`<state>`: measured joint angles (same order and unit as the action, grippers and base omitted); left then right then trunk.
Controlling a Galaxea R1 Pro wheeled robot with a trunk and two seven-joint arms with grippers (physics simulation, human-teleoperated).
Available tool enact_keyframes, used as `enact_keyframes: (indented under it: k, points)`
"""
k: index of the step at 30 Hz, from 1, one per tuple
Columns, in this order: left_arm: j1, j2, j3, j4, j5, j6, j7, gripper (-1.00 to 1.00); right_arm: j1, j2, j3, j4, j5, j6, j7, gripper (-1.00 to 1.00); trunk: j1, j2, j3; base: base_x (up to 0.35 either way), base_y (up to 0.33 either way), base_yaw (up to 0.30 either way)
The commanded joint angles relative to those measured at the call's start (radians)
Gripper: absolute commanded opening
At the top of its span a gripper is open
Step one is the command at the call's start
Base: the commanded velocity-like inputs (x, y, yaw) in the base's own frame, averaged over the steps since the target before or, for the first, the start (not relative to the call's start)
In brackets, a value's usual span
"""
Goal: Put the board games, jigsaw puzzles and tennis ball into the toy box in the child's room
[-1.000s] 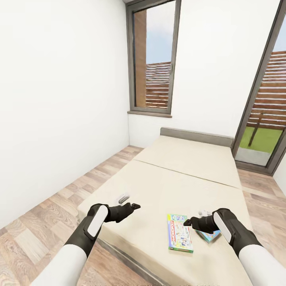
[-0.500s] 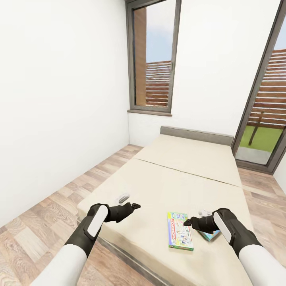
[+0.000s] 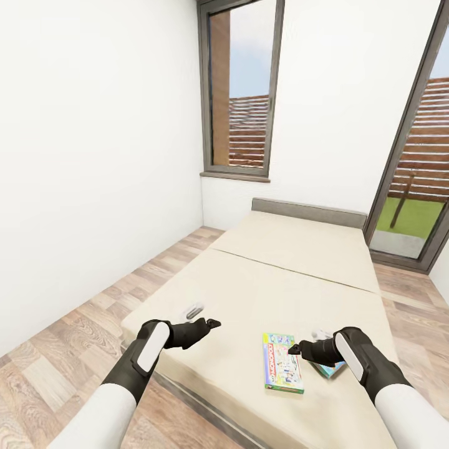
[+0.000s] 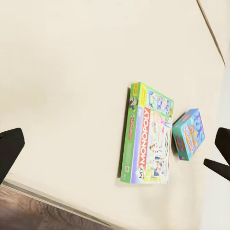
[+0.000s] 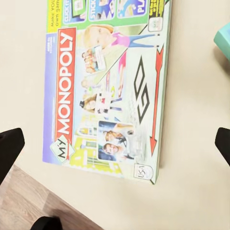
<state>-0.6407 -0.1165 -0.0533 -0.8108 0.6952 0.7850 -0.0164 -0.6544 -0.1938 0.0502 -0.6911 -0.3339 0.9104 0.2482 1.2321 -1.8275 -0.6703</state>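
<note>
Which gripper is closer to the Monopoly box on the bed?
Right. The right gripper hovers just beside the Monopoly box, over the smaller blue box. The left gripper is farther off across bare mattress.

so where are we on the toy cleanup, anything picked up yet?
Nothing looks done. The Monopoly box and the smaller teal game box lie flat on the bed. Left gripper and right gripper hover open and empty above the near end of the mattress. Both pickups remain; table items aren't checkable here.

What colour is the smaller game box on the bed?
Teal-blue with orange lettering; the smaller game box shows best in the left wrist view.
</note>
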Motion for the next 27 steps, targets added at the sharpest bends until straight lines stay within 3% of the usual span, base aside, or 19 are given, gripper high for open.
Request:
enact_keyframes:
  k: [1, 27]
  points:
    - [-0.001, 0.0, 0.001, -0.001, -0.002, 0.004, -0.002, 1.0, -0.001, -0.001, 0.003, -0.001, 0.006, 0.002, 0.006, 1.0, 0.0, -0.001, -0.001, 0.0, 0.0, 0.0]
    - [-0.001, 0.0, 0.001, -0.001, -0.002, 0.003, -0.002, 1.0, -0.001, -0.001, -0.001, -0.002, 0.006, 0.002, 0.006, 1.0, 0.0, -0.001, -0.011, 0.0, 0.0, 0.0]
